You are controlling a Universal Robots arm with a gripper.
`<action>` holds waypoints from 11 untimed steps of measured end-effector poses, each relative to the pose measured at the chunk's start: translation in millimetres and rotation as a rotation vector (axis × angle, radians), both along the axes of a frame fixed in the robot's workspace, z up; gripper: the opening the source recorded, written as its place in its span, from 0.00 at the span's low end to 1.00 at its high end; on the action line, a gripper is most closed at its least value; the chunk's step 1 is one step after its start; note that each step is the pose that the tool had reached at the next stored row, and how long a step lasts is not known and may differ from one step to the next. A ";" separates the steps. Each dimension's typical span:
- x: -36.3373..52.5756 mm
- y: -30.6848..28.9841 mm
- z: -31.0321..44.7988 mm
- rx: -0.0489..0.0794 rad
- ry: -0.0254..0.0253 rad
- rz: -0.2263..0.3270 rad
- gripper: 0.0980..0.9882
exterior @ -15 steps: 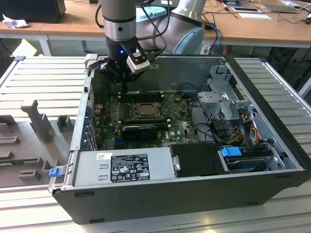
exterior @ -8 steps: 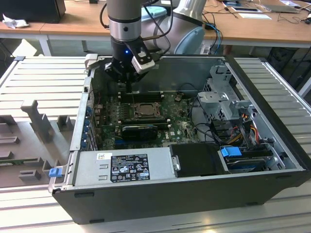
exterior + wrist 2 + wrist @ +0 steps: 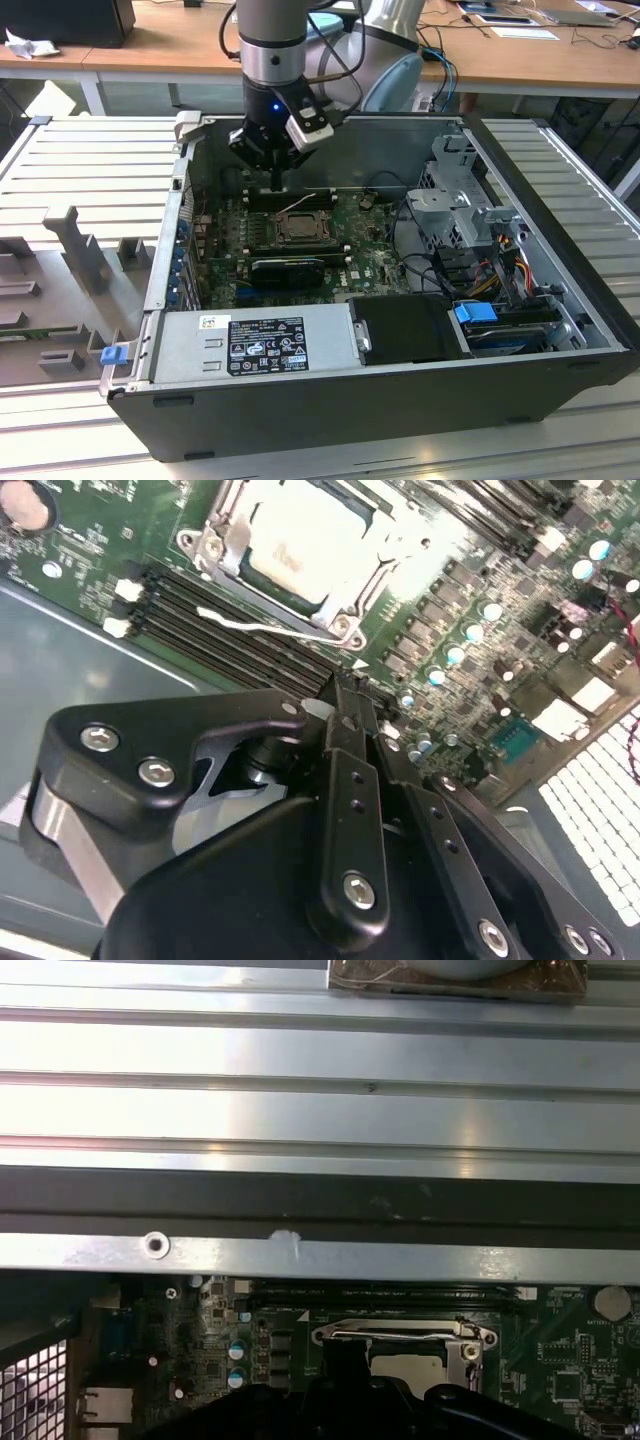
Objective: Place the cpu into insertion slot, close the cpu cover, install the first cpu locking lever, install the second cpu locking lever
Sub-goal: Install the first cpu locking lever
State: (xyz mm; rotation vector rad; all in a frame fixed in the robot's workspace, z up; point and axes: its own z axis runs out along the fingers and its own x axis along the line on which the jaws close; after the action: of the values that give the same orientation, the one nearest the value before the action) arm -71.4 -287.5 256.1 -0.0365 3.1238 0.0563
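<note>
An open computer case holds a green motherboard (image 3: pixel 345 262). The insertion slot (image 3: pixel 300 228) lies near its middle, and the pale cpu (image 3: pixel 300 545) sits inside it. The cpu cover (image 3: pixel 228 552) lies flat around the chip, which shows through the cover's window. A thin wire locking lever (image 3: pixel 270 629) stands loose along the slot's edge, on the side toward my gripper. My gripper (image 3: pixel 277 186) hangs just behind the slot in the exterior view. Its fingers are shut with nothing between them, and their tips (image 3: pixel 350 687) are close to that lever. The slot (image 3: pixel 405 1352) and the dark gripper (image 3: pixel 345 1358) appear in the first wrist view.
Black memory slots (image 3: pixel 225 630) run between the gripper and the socket. A long black ridged slot (image 3: pixel 287 268) lies in front of the socket. A grey power supply (image 3: pixel 260 340) and a black block (image 3: pixel 405 328) fill the case front. A metal drive cage (image 3: pixel 465 200) with cables stands at the exterior view's right.
</note>
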 end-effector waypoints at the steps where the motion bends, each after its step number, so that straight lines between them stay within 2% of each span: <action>1: 1.7 0.0 -0.1 0.000 0.0000 0.000 0.01; 11: 5.8 -0.4 -1.2 0.000 -0.0002 0.000 0.01</action>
State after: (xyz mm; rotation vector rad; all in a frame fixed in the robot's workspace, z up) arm -65.6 -287.9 254.9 -0.0364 3.1236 0.0567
